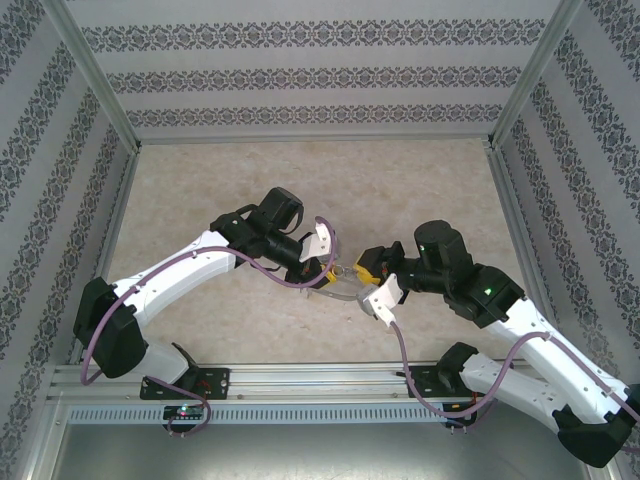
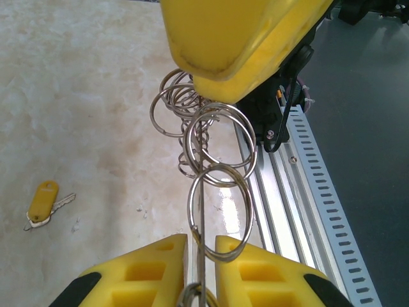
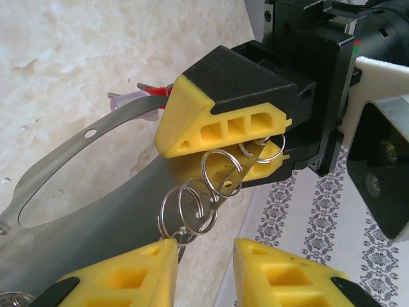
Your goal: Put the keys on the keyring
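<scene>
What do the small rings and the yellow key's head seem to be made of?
Small rings: polished steel-like wire, judging by bright silver reflections. Yellow key's head: probably matte plastic, evenly coloured with no glint; its blade looks like grey metal.

Surface point(image 1: 300, 170): beige and marbled, mottled with paler patches.
Walls point(image 1: 300, 75): pale paper with bands of dark ornamental pattern, on three sides.
Frame posts point(image 1: 95, 75): bare aluminium, at the corners.
Slotted rail point(image 1: 300, 412): grey metal, along near edge.

Silver keyring point(image 3: 70, 150) aloft; yellow key point(image 2: 43, 201) flat, apart
</scene>
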`<move>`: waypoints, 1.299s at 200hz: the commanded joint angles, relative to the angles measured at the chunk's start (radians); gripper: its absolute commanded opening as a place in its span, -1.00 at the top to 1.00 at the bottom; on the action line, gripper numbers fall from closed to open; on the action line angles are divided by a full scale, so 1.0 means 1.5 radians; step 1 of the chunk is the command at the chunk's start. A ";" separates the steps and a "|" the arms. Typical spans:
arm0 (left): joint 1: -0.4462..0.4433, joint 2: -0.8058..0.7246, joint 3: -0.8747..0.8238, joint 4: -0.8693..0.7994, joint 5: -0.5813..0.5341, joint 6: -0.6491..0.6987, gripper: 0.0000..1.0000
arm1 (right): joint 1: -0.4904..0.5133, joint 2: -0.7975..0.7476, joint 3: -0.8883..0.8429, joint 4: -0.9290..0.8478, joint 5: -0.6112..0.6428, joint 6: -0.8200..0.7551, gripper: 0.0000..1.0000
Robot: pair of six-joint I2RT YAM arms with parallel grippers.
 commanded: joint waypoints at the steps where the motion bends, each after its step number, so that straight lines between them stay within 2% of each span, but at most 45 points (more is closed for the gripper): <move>1: 0.002 -0.013 0.015 0.005 0.047 0.018 1.00 | 0.012 0.000 -0.009 -0.010 0.006 -0.015 0.41; 116: 0.003 -0.008 0.023 -0.005 0.037 0.028 1.00 | 0.024 -0.032 -0.029 -0.032 0.016 0.005 0.41; 163: 0.003 -0.008 0.027 0.000 0.045 0.023 1.00 | 0.038 -0.026 -0.042 -0.007 0.023 0.017 0.41; 260: 0.003 -0.006 0.022 -0.002 0.055 0.021 1.00 | 0.051 -0.030 -0.064 0.053 0.070 0.011 0.55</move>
